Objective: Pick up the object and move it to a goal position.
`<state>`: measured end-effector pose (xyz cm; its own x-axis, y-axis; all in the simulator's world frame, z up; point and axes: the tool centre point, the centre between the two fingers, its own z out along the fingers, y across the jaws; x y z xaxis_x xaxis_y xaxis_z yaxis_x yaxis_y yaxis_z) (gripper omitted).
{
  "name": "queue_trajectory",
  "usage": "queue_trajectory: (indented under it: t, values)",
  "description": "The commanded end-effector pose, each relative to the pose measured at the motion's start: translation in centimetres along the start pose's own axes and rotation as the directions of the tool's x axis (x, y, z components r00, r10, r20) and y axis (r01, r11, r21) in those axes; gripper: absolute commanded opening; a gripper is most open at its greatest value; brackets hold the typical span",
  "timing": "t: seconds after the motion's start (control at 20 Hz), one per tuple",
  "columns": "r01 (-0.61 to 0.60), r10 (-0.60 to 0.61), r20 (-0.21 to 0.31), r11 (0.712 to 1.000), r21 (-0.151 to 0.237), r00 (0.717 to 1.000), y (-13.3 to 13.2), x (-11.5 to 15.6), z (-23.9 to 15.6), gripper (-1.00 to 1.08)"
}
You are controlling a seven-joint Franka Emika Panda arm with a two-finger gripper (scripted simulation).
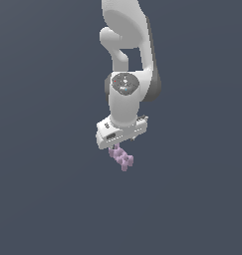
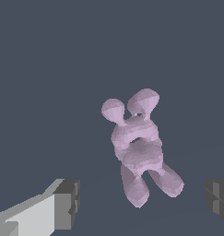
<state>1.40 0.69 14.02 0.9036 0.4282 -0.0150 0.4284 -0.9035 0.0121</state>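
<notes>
Wrist view showed the gripper (image 2: pixel 141 203) spread wide, grasping nothing. The object (image 2: pixel 138 147) lay between its fingers (image 2: pixel 67 203), just below. Picking up and moving were both left.

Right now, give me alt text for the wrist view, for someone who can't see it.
A pale lilac lumpy object, made of clustered rounded knobs, appears against a plain dark grey background between the open gripper's two grey fingertips, touching neither. Nothing else is visible.
</notes>
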Motion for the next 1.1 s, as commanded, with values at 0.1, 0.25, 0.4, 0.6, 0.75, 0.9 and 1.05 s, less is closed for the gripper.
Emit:
queue_trajectory:
  t: [0.1, 0.25, 0.4, 0.6, 0.75, 0.9, 1.05]
  values:
    - [0.11, -0.109, -0.006, 0.994, 0.004, 0.994, 0.5, 0.6, 0.6, 1.0]
    - [0.166, -0.166, -0.009, 0.986, 0.005, 0.986, 0.8, 0.9, 1.0, 1.0]
    - [0.211, -0.211, -0.013, 0.977, 0.006, 0.977, 1.0, 1.2, 1.2, 1.0]
    - [0.252, -0.252, -0.016, 0.968, 0.007, 0.968, 1.2, 1.4, 1.5, 1.0]
    - [0.269, -0.269, -0.017, 0.963, 0.007, 0.963, 1.3, 1.5, 1.6, 1.0]
    - [0.275, -0.275, -0.018, 0.961, 0.007, 0.961, 1.3, 1.5, 1.6, 1.0]
    - [0.271, -0.27, -0.017, 0.963, 0.008, 0.963, 1.3, 1.5, 1.8, 1.0]
